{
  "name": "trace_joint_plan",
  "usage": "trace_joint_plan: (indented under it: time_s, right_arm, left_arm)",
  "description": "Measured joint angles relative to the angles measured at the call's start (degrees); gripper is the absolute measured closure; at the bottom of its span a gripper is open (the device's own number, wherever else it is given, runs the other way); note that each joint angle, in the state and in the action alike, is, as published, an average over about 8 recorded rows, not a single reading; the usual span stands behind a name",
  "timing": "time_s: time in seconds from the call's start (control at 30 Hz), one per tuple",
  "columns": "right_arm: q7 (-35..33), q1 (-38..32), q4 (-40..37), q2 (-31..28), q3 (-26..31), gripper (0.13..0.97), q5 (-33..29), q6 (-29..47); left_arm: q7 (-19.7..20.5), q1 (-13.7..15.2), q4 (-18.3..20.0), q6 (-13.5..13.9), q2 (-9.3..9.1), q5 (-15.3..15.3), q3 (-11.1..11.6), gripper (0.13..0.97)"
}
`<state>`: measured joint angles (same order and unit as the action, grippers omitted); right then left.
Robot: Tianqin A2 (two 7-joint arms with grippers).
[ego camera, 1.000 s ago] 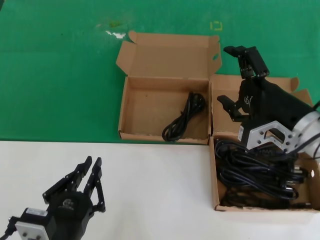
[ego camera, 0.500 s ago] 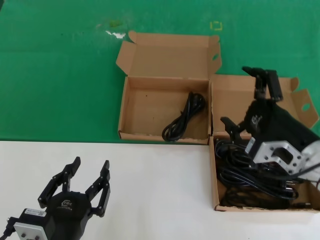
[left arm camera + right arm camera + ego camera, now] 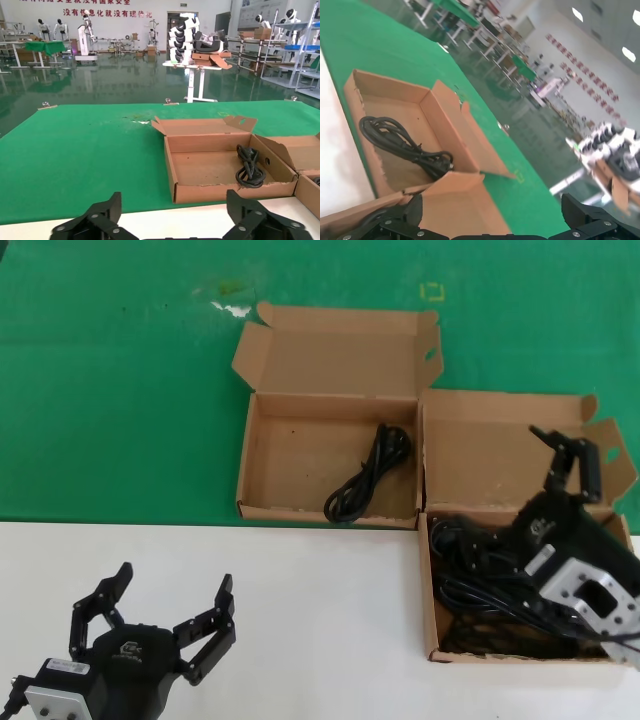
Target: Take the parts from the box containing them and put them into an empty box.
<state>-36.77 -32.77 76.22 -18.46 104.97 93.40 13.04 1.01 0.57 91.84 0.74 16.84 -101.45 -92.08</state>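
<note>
The box containing the parts [image 3: 428, 590] stands at the right with a pile of black cords [image 3: 480, 575] in it. The chipped-rim box [image 3: 325, 512] stands in the middle and holds one looped cord [image 3: 368, 478] at its right side. My right gripper [image 3: 572, 462] is open and empty, hovering over the far part of the right box, above its cords. My left gripper [image 3: 165, 598] is open and empty over the white table at the near left. The left wrist view shows the chipped-rim box [image 3: 225, 191] and its cord [image 3: 250, 166]; so does the right wrist view, box [image 3: 442, 120] and cord [image 3: 400, 142].
The middle box stands on a green mat [image 3: 120, 390]; the white table [image 3: 320, 620] lies nearer me. Both hinged lids stand open at the back, the middle one [image 3: 335, 350] and the right one [image 3: 490, 445]. White scuffs [image 3: 230, 308] mark the mat behind.
My right gripper has moved right and toward me, from beside the middle box to above the right box's cords. My left gripper has opened wider and stayed in place.
</note>
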Motion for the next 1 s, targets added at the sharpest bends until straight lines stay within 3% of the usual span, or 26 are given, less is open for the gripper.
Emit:
trace_joint_plan:
  time_s: [0.27, 0.57, 1.0]
  right_arm:
    - [6.2, 5.6, 2.6, 0.2, -2.3, 0.129, 1.7, -2.2]
    - [13.2, 11.7, 5.5, 0.5, -4.8, 0.129, 3.5, -4.7]
    - [23.3, 20.8, 9.8, 0.8, -8.4, 0.129, 6.2, -8.3]
  left_arm:
    - [-0.2, -0.1, 0.0, -0.1, 0.06, -0.3, 0.1, 0.316]
    - [-0.4, -0.2, -0.1, -0.3, 0.13, -0.6, 0.1, 0.193]
    - [-0.6, -0.4, -0.1, -0.5, 0.22, -1.1, 0.3, 0.134]
